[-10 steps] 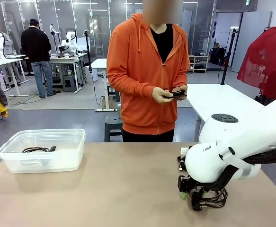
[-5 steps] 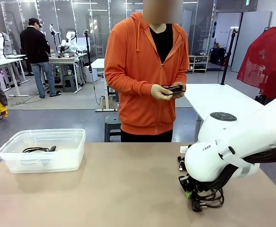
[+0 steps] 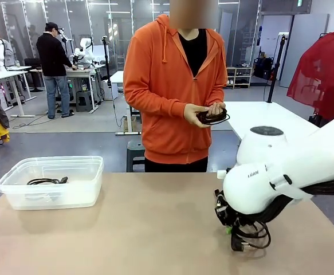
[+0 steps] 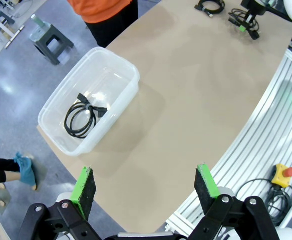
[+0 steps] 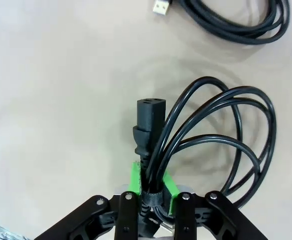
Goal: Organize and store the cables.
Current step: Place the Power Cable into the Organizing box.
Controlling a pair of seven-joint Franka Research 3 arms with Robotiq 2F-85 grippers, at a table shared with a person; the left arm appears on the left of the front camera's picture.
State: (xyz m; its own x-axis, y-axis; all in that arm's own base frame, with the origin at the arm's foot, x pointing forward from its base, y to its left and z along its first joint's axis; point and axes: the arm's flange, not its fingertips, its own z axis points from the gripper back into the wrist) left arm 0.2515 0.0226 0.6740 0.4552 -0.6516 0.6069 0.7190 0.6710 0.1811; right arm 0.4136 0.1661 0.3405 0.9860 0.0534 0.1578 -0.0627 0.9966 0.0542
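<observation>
Right arm's jaws clamp the coiled cable by its plug, bottom centre; left arm's jaws stand apart. Dangling loops may snag the other cable, upper right, on lifting.

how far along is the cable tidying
Done: one coiled cable lies in the clear bin. In hand: the right gripper has its jaws shut on a power cord, and the person holds a coil. Left: a USB cable on the table.
</observation>
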